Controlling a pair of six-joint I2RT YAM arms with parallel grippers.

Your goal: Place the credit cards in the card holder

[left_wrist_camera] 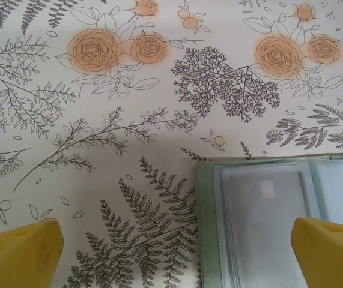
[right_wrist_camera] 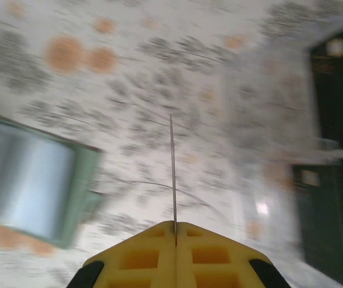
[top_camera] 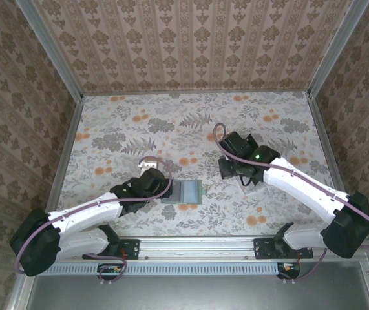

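Note:
The card holder (top_camera: 183, 192) lies open on the flowered table, pale green with clear pockets inside. My left gripper (left_wrist_camera: 174, 258) hovers over its left edge (left_wrist_camera: 206, 228), wide open, one yellow finger (left_wrist_camera: 21, 252) over bare cloth and the other (left_wrist_camera: 330, 252) over the pockets. My right gripper (right_wrist_camera: 175, 231) is shut on a credit card (right_wrist_camera: 172, 168), seen edge-on as a thin dark line sticking out ahead of the pads. It hangs in the air to the right of the card holder (right_wrist_camera: 78, 180). This view is blurred. More dark credit cards (right_wrist_camera: 333, 90) stand at its far right.
A clear tiered rack (right_wrist_camera: 339, 157) holds the dark cards, one row above and another (right_wrist_camera: 318, 222) below. Patterned walls close in the table (top_camera: 190, 123) on three sides. The right arm (top_camera: 300, 184) reaches in from the near right corner.

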